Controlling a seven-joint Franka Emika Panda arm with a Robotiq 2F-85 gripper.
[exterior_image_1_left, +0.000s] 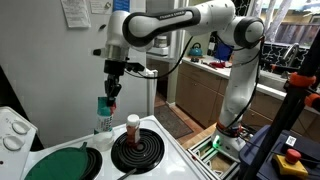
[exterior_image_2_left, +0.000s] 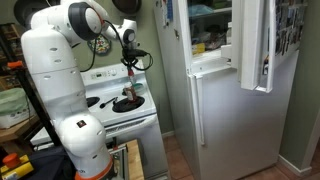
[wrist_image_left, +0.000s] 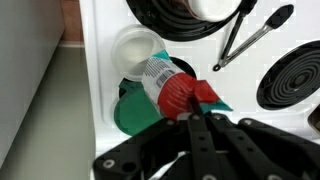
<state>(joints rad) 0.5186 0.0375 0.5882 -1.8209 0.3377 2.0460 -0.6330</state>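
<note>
My gripper (exterior_image_1_left: 110, 93) hangs over the back of a white stove (exterior_image_1_left: 170, 150). It is shut on the red part of a soft packet that is also white and green. In the wrist view the fingers (wrist_image_left: 192, 112) pinch the red part of the packet (wrist_image_left: 160, 75), which tilts over a green patch. I cannot tell whether the packet's base rests on the stove top. A small white-capped shaker (exterior_image_1_left: 132, 125) stands on a black coil burner (exterior_image_1_left: 138, 152) just beside the packet. The gripper also shows small in an exterior view (exterior_image_2_left: 128, 68).
A round green lid (exterior_image_1_left: 60, 165) lies on the near burner. The stove's control panel (exterior_image_1_left: 14, 130) is at the edge. The wrist view shows a white round dish (wrist_image_left: 135, 45), metal tongs (wrist_image_left: 250, 35) and a coil burner (wrist_image_left: 295, 80). A fridge (exterior_image_2_left: 215, 90) with its door open stands next to the stove.
</note>
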